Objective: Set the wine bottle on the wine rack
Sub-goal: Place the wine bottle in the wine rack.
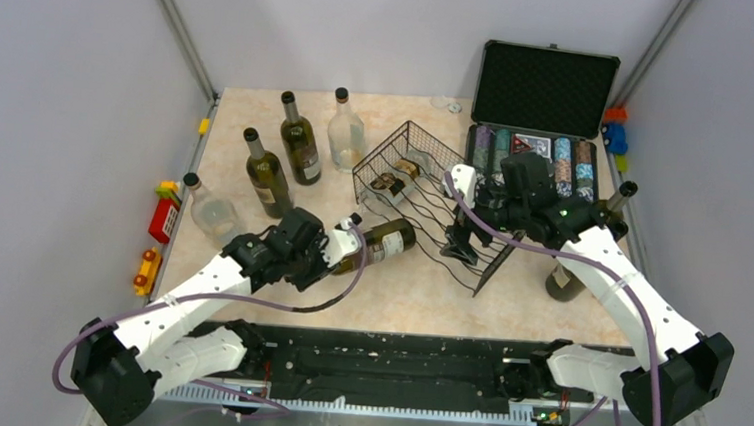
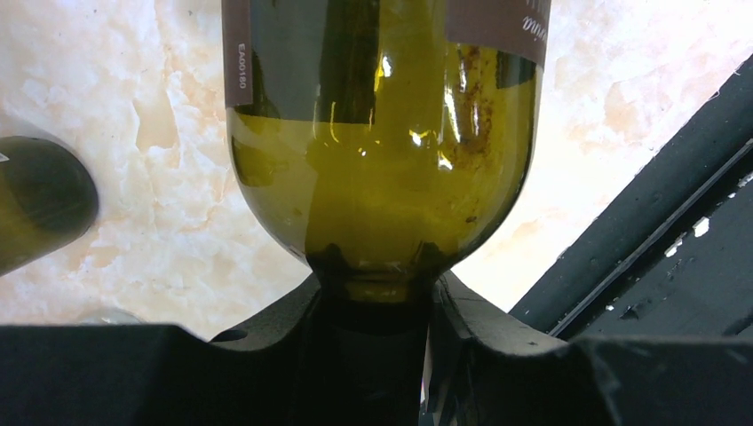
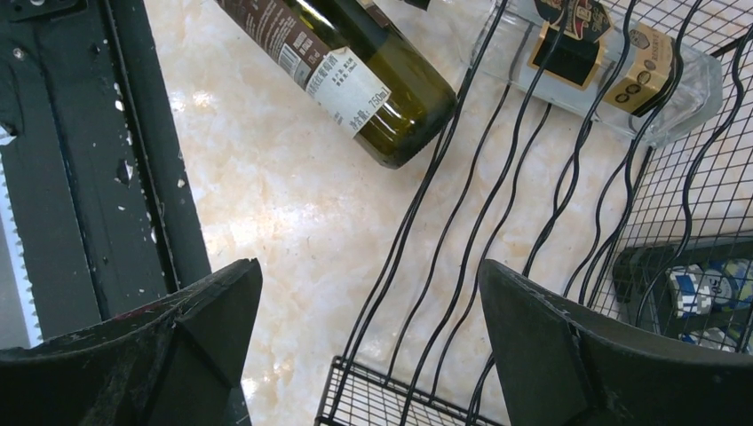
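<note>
Clamped shut on the neck by the left gripper (image 2: 377, 297): 1 green wine bottle (image 1: 388, 242), lying on its side. Long axis running from the pincer, at the neck end, rightward to the base end. Base pointing at the wine rack (image 1: 425, 191) and sitting just at its outermost wavy wire in the right wrist view. Contact between base and wire not resolvable, nor whether the glass rests on the table (image 1: 387, 304) or hangs clear of it. Roughly parallel to the 1 clear bottle (image 3: 613, 62) lying across the rack's wires. Right gripper (image 3: 368, 288) spread wide and empty, hovering over the rack's near end, near the green bottle's base. Judged: left arm as carrier, being the only 1 with a hold. Next move probably a lift and a base-first push along that same axis into a free cradle. Risk of snagging the outer wire under any tilt.
</note>
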`<act>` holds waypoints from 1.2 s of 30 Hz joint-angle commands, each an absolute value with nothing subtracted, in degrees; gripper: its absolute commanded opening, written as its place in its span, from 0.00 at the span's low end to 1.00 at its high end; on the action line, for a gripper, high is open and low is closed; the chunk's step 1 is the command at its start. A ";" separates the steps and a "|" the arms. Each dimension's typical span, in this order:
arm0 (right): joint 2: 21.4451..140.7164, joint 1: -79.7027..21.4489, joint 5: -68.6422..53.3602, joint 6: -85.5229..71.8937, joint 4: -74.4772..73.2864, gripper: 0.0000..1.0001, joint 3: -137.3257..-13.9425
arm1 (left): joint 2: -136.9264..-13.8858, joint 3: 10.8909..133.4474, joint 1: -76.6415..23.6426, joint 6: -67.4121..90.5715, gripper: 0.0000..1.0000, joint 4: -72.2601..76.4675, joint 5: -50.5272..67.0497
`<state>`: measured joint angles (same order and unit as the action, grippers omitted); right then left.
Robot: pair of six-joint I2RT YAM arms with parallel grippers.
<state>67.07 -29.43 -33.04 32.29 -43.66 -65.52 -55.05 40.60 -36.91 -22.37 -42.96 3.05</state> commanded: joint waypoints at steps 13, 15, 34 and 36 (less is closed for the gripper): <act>65.21 -29.00 -34.76 32.20 -41.22 0.94 -64.10 | -59.06 41.71 -36.79 -22.26 0.00 -30.30 5.12; 65.23 -29.01 -34.88 32.26 -41.25 0.94 -64.00 | -59.38 41.42 -36.74 -21.80 0.00 -29.28 5.16; 66.66 -29.01 -35.59 32.63 -42.14 0.95 -64.41 | -61.41 37.13 -36.81 -15.63 0.00 -18.17 7.38; 66.71 -29.00 -35.52 32.75 -42.34 0.95 -64.51 | -62.42 36.98 -36.80 -14.91 0.00 -17.42 8.56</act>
<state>66.76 -29.43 -34.06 32.36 -42.85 -64.10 -61.65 36.34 -36.91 -18.52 -28.80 5.10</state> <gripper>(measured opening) 0.946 0.393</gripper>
